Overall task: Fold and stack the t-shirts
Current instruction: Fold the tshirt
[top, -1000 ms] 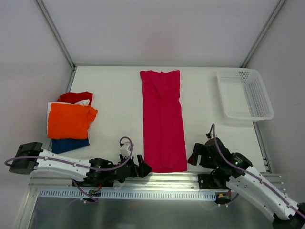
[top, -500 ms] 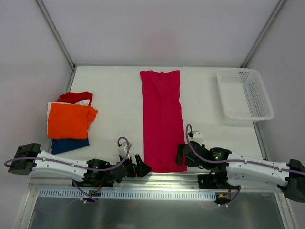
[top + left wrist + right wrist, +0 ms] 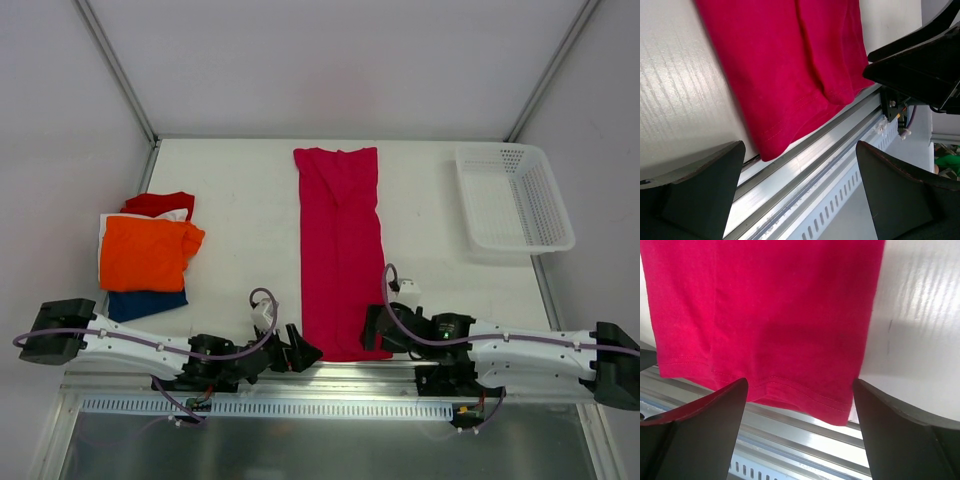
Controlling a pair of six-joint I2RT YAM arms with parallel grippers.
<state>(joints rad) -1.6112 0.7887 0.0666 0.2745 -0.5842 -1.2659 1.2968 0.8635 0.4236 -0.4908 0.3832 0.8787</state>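
Observation:
The magenta-pink t-shirt [image 3: 340, 250] lies folded into a long strip down the middle of the table, its hem at the near edge. My left gripper [image 3: 303, 352] is open at the hem's left corner, which shows in the left wrist view [image 3: 790, 90]. My right gripper [image 3: 374, 328] is open at the hem's right corner; the hem fills the right wrist view [image 3: 770, 325] between the fingers. Neither holds cloth. A stack of folded shirts sits at the left: orange [image 3: 148, 252] on top, red [image 3: 160, 203], white and dark blue [image 3: 145, 304] beneath.
A white perforated basket [image 3: 512, 196] stands at the back right. The aluminium rail [image 3: 340, 375] runs along the table's near edge just under the hem. Grey walls enclose the table on three sides.
My right arm swung left from beside the shirt to the hem's right corner. My left gripper stayed at the left corner. The shirt has not moved.

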